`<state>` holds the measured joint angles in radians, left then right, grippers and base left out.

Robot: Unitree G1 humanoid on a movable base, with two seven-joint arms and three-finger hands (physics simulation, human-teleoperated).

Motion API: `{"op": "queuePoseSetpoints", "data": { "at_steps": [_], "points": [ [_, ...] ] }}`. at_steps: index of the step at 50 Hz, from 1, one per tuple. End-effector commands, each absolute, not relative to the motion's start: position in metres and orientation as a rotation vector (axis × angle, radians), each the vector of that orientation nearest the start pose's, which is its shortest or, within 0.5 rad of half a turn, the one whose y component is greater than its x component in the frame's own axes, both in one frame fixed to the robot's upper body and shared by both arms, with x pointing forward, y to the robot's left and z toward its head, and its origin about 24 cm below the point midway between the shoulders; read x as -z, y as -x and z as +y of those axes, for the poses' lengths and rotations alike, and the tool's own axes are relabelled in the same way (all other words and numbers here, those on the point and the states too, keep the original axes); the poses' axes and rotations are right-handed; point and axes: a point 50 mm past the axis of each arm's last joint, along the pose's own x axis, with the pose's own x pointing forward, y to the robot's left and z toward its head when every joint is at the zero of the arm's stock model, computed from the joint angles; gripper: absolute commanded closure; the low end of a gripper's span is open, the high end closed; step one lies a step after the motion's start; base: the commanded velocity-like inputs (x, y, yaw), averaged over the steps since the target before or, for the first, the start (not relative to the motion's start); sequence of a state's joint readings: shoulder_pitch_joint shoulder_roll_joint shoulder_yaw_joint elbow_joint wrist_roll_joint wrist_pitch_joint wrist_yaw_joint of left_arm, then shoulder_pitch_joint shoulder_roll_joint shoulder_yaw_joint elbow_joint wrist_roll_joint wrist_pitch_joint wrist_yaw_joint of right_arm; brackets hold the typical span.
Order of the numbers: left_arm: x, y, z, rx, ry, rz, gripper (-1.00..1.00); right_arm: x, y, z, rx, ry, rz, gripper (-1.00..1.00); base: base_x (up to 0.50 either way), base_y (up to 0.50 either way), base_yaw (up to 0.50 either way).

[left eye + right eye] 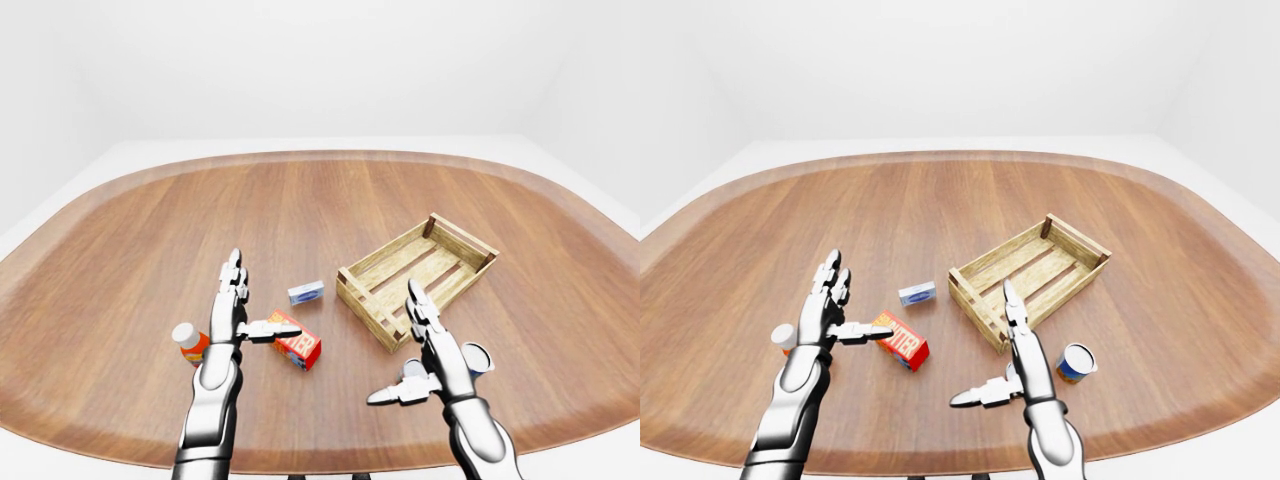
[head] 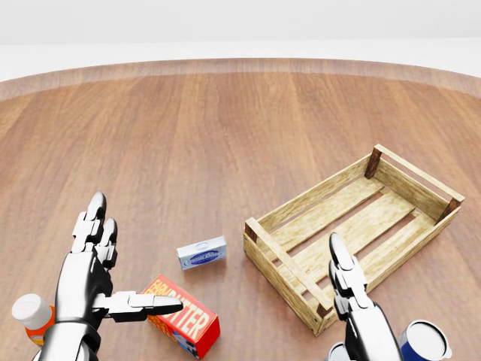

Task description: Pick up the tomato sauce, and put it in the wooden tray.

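Observation:
A blue-labelled can point(image 2: 425, 342) with a silver top stands at the bottom right of the head view, just below the wooden tray point(image 2: 316, 192). A second silver-topped can point(image 1: 412, 370) is mostly hidden behind my right hand, so I cannot tell which one is the tomato sauce. My right hand point(image 1: 398, 345) hovers open between the two cans, fingers pointing at the tray's near corner and thumb out to the left. My left hand point(image 2: 128, 263) hangs open at the lower left, holding nothing. The tray is empty.
A red butter box point(image 2: 184, 320) lies under my left thumb. A small blue-and-white box point(image 2: 201, 253) sits left of the tray. An orange bottle point(image 2: 31, 314) with a white cap stands at the far left. The round table's edge runs close below my arms.

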<state>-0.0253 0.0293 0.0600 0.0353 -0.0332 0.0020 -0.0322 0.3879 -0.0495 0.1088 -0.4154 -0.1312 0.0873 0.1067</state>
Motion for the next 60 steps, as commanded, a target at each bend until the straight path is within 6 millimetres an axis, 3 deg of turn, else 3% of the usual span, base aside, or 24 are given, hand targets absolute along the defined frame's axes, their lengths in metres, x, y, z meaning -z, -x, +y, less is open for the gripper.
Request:
{"op": "queuePoseSetpoints", "data": {
  "at_steps": [1, 27, 47, 60],
  "points": [
    [-0.039, -0.258, 0.166, -0.022, 0.005, 0.012, -1.00, -0.039, -0.166, -0.152, -0.106, 0.168, 0.124, -1.00, 0.00, 0.00, 0.00],
    [-0.036, -0.258, 0.166, -0.024, -0.003, 0.013, -1.00, -0.016, -0.154, -0.170, -0.083, 0.201, 0.188, -1.00, 0.00, 0.00, 0.00],
    [-0.035, -0.259, 0.164, -0.020, -0.008, 0.014, -1.00, -0.018, -0.165, -0.183, -0.053, 0.213, 0.165, -1.00, 0.00, 0.00, 0.00],
    [-0.037, -0.258, 0.164, -0.020, -0.009, 0.014, -1.00, -0.001, -0.166, -0.191, -0.029, 0.223, 0.205, -1.00, 0.00, 0.00, 0.00]
  ]
}}
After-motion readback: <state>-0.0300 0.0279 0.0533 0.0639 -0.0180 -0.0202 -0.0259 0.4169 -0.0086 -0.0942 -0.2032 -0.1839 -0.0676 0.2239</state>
